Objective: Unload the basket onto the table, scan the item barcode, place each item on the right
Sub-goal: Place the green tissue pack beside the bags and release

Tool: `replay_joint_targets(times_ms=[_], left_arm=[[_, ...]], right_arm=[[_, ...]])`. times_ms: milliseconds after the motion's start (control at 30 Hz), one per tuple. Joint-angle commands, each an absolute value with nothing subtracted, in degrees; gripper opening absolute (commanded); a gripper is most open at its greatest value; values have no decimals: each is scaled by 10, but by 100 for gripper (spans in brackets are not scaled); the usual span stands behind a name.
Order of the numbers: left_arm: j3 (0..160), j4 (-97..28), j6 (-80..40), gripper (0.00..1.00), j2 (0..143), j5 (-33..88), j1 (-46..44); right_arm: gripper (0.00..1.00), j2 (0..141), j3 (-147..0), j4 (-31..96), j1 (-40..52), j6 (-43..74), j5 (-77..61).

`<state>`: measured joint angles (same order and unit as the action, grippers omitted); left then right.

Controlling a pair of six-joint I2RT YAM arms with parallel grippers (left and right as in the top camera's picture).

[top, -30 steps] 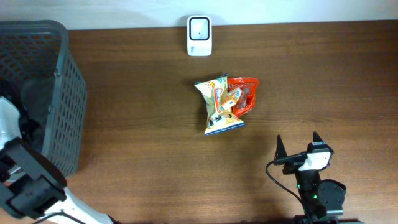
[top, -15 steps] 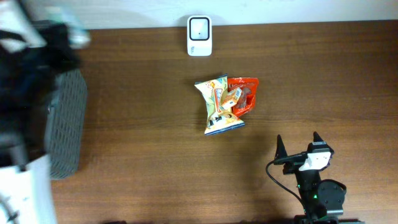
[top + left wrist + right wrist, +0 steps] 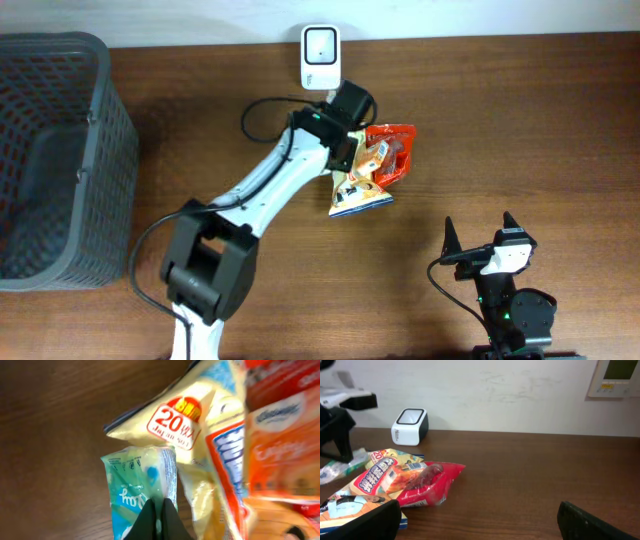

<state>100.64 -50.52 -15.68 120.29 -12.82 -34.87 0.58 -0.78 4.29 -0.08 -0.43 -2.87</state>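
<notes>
Overhead: my left arm stretches across the wooden table (image 3: pixel 520 120) from the near left edge, its left gripper (image 3: pixel 347 158) down over the heap of snack bags at the centre. The white barcode scanner (image 3: pixel 320 57) stands at the far edge, just beyond the heap and apart from it. A dark mesh basket (image 3: pixel 60 150) sits at the left end. My right gripper (image 3: pixel 478 243) is at the near right, jaws wide apart and holding nothing, well apart from the bags.

Left wrist: my left gripper (image 3: pixel 157 519) has its jaws pressed together, pinching the near edge of a small green-and-white packet (image 3: pixel 137 482). The packet lies on the wood, touching a yellow snack bag (image 3: pixel 200 415) with a red "20" badge; an orange-red bag (image 3: pixel 280 450) overlaps that one on the right.

Right wrist: at the left, beyond my spread right fingers (image 3: pixel 367 522), lies the heap, yellow snack bag (image 3: pixel 380 467) and red bag (image 3: pixel 432 482) side by side, the scanner (image 3: pixel 409 425) behind them by the wall. At the left edge the green-and-white packet (image 3: pixel 337 467) shows under my left gripper (image 3: pixel 340 447)
</notes>
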Motion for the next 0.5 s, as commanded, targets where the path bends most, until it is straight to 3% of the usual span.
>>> replay_joint_targets(times_ms=[0,33,67,100,300,467], left_arm=[[1009,-521,-149,58,1208,-186,-352],[1015,-533,-149,60,1206,-196,-352],[1028,-552,-149,75,1205,-204,-351],[1055,-579,-149,99,1204,-209,-350],[1304,-769,-149,99,1174,-208,-311],[1360,-902,-149,99,1150,-201,-266]], right_arm=[[98,2,-3,43,-4,-4,-30],[99,2,-3,43,-4,-4,-30],[99,2,-3,43,-4,-4,-30],[99,2,-3,43,-4,-4,-30],[99,2,-3,43,-4,-4,-30],[98,2,-3,43,-4,-4,-30]])
